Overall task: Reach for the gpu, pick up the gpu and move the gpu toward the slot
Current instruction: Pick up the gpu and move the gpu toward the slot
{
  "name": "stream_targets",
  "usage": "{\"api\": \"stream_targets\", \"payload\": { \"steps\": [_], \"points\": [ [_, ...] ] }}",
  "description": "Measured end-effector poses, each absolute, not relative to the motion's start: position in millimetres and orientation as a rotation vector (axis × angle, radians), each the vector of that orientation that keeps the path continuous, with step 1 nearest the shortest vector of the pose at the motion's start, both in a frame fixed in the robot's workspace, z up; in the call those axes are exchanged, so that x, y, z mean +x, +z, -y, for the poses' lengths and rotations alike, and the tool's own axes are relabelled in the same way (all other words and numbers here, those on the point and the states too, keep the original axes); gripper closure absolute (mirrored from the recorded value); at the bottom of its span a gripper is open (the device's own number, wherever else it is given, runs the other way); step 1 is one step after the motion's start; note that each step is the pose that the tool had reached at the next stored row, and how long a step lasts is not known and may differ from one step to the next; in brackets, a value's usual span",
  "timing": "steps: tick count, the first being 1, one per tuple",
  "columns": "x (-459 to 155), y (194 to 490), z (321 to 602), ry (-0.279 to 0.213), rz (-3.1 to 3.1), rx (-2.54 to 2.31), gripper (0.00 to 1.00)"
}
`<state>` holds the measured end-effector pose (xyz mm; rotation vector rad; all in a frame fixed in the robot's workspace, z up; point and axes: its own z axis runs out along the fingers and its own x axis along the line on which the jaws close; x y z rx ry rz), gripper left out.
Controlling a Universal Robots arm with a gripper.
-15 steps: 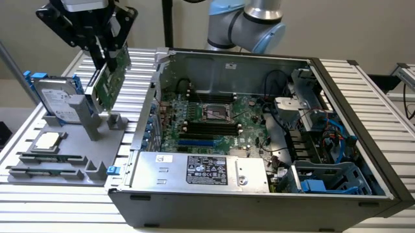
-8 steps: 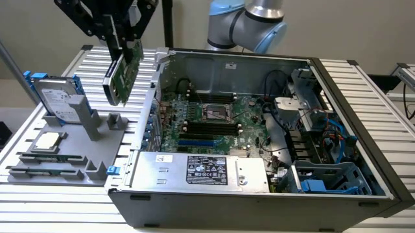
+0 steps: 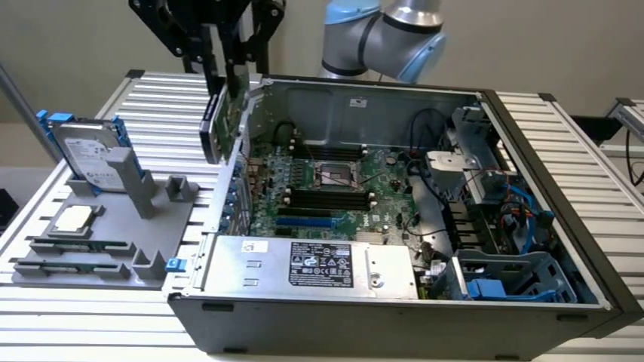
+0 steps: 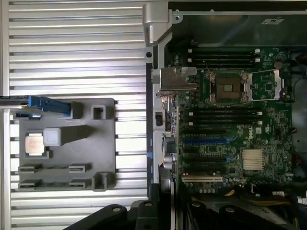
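End effector: the black two-finger end effector (image 3: pixel 223 64) hangs above the case's open edge, pinching the gpu's upper edge.
Gpu: the thin flat green circuit-board gpu (image 3: pixel 214 124) with a dark face hangs upright, edge-on, directly below the end effector, clear of the bench.
Edges: the grey metal computer case (image 3: pixel 403 317) has its side wall just beside the card's lower end.
Open room: the ribbed aluminium bench (image 3: pixel 161 98) lies bare behind the end effector; the grey parts tray (image 3: pixel 101 256) sits well apart.
Motherboard: the green motherboard (image 4: pixel 230 124) lies beneath the end effector, inside the case.

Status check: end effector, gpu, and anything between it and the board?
End effector shut on the gpu, card hanging edge-on, clear of the table. Gpu over the case wall on the exterior view's left, above the motherboard edge. Nothing seen blocking below.
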<state>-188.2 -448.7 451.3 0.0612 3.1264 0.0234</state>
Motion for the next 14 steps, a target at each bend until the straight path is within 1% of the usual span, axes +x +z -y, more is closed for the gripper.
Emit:
{"api": "stream_targets", "payload": {
  "steps": [14],
  "points": [
    [-124,451,448,0.025,-3.134,0.062,0.74]
  ]
}}
